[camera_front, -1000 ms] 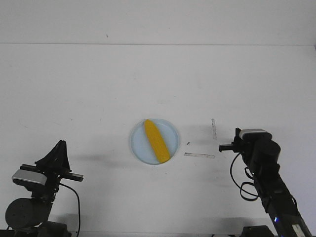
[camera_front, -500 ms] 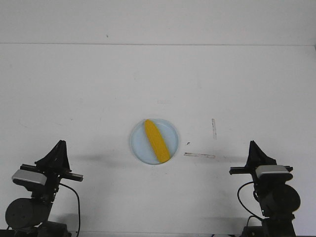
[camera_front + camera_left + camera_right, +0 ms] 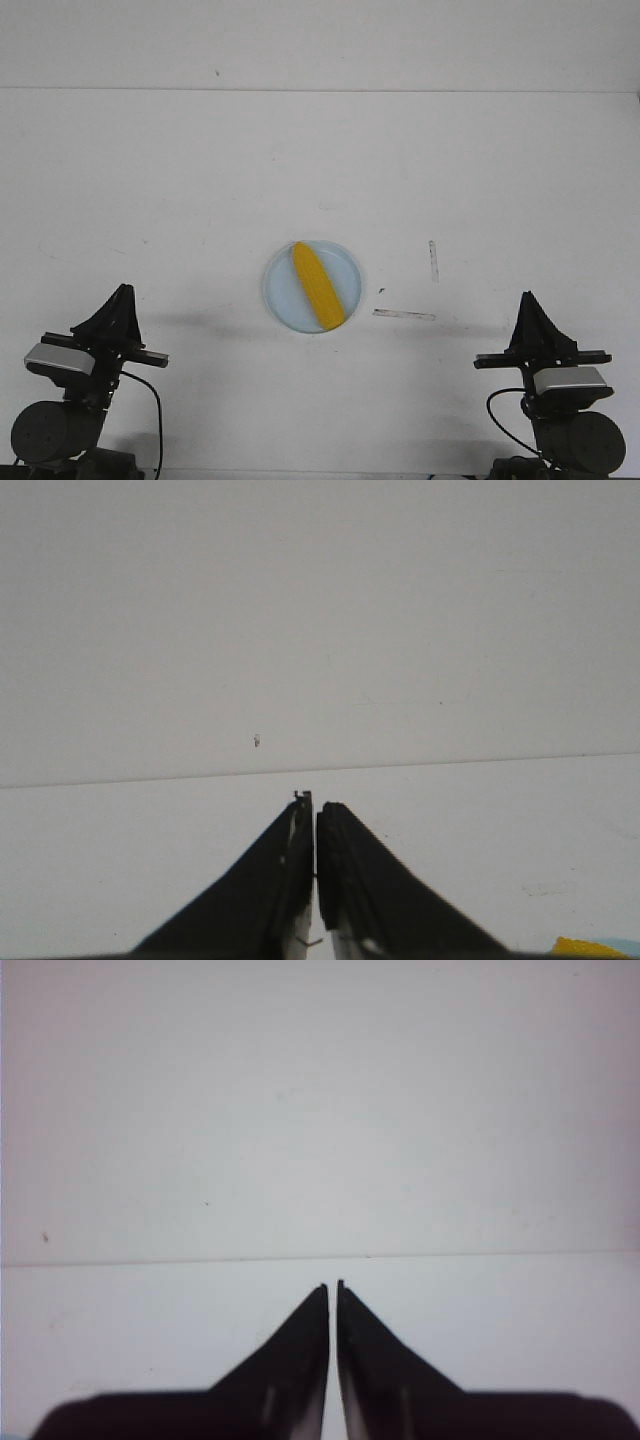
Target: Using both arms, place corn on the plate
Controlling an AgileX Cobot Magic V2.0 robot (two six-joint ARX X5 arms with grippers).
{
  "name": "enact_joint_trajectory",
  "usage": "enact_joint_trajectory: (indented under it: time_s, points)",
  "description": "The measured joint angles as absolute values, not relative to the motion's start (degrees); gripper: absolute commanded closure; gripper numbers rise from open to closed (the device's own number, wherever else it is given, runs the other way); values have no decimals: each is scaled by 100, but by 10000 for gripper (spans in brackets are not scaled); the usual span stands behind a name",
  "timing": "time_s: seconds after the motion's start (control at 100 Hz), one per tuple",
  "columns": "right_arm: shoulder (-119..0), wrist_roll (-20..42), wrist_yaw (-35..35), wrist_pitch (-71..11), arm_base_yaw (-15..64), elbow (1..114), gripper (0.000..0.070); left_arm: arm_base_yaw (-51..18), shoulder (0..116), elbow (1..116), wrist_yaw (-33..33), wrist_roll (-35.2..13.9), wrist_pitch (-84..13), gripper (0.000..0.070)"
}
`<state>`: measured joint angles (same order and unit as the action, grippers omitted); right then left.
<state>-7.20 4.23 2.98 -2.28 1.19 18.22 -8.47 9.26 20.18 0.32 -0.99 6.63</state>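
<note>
The yellow corn [image 3: 318,285] lies diagonally on the pale blue plate [image 3: 282,292] in the middle of the white table in the front view. A sliver of the corn [image 3: 585,947] shows at the edge of the left wrist view. My left gripper [image 3: 122,292] is shut and empty at the near left, well apart from the plate; it also shows in its wrist view [image 3: 315,810]. My right gripper [image 3: 529,298] is shut and empty at the near right, apart from the plate; it also shows in its wrist view [image 3: 332,1285].
Two thin grey strips lie on the table right of the plate, one lengthwise [image 3: 404,315] and one upright [image 3: 433,260]. A small dark speck [image 3: 381,291] lies between them and the plate. The table's far edge [image 3: 320,90] meets the wall.
My right arm has drawn back from beside the plate to the near right edge, and its gripper now points forward. The left arm, corn and plate have not moved.
</note>
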Motion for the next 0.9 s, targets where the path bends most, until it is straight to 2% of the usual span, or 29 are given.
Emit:
enact_joint_trajectory:
  time_s: [0.52, 0.63, 0.9]
  points:
    - [-720, 423, 296, -226, 119, 1822, 688, -847, 926, 2018, 27, -99, 661, 699]
    - [-720, 423, 298, -226, 119, 1822, 688, -845, 921, 2018, -209, -99, 659, 699]
    - [-720, 423, 296, -228, 119, 1822, 688, -537, 888, 1533, -301, -102, 895, 699]
